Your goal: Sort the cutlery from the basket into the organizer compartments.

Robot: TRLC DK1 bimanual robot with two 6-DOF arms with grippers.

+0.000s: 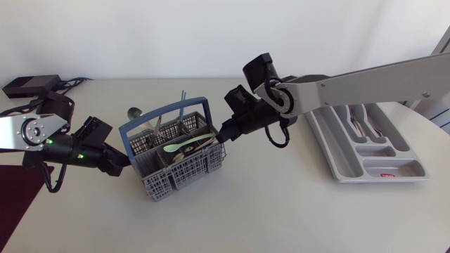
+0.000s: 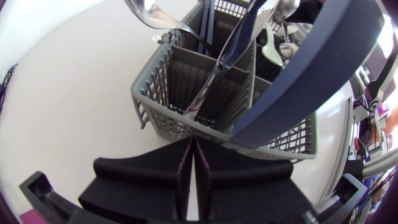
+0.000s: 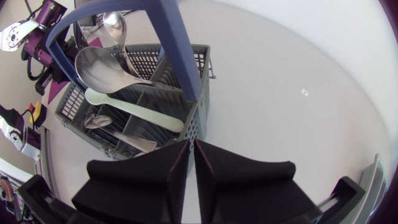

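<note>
Left gripper, lower left of frame: fingers clenched together on nothing, tips at the basket wall. Cutlery basket, centre: holds steel spoons and a pale green spoon lying across the top. The green spoon is judged light, stiff plastic, best taken mid-handle; the steel is likely slippery. Right gripper, at the basket's right edge: likewise clenched, empty. Organizer: far right.

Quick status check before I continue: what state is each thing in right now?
Basket: upright, not yet emptied.
Green spoon: lying across the basket's top.
Organizer: lying flat, long slots partly filled.
Left end effector: shut, tips at the basket's wall.
Right end effector: shut, tips at the basket's wall.
</note>
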